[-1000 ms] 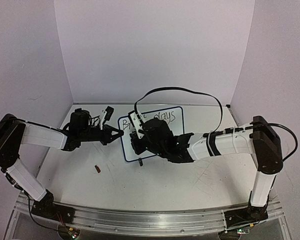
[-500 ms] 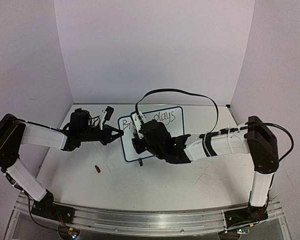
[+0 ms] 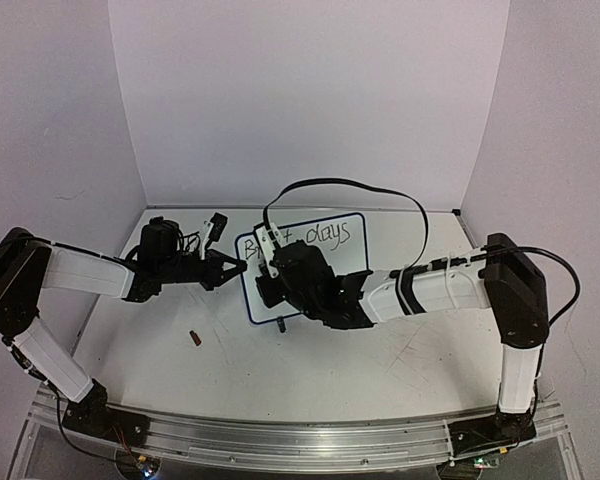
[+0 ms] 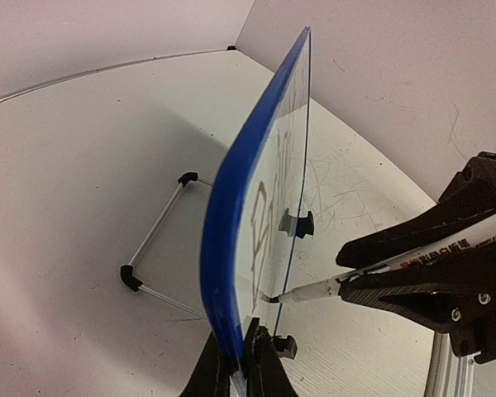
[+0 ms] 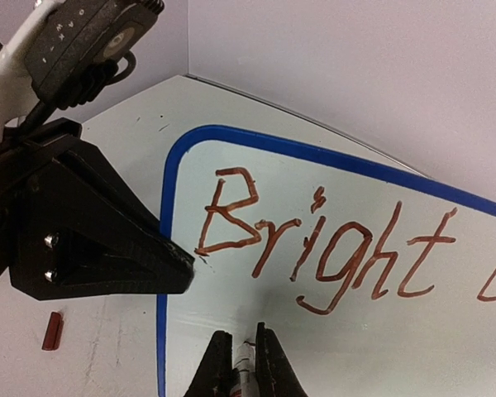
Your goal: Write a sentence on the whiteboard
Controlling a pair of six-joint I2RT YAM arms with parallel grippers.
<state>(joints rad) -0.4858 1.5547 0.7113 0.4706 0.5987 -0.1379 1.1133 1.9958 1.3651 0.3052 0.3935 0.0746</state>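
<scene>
The whiteboard (image 3: 352, 255) stands tilted on the table, white with a blue rim (image 4: 231, 223). My left gripper (image 4: 242, 343) is shut on the rim at the board's left edge (image 3: 242, 267). My right gripper (image 5: 241, 339) is shut on a white marker (image 4: 314, 289). The marker's tip touches the lower left of the board face, under the first word. Of the sentence, "Bright" (image 5: 314, 248) shows in reddish-brown strokes in the right wrist view. "days" (image 3: 325, 235) shows in the top view. Anything written lower on the board is hidden by the right arm.
A small red cap (image 3: 194, 338) lies on the table in front of the board's left side, also seen as the red cap (image 5: 53, 329) in the right wrist view. A wire stand (image 4: 153, 248) props the board from behind. A black cable (image 3: 350, 185) loops over the right arm.
The right gripper with the marker has slid a little to the left along the board. The left gripper and the board have not moved.
</scene>
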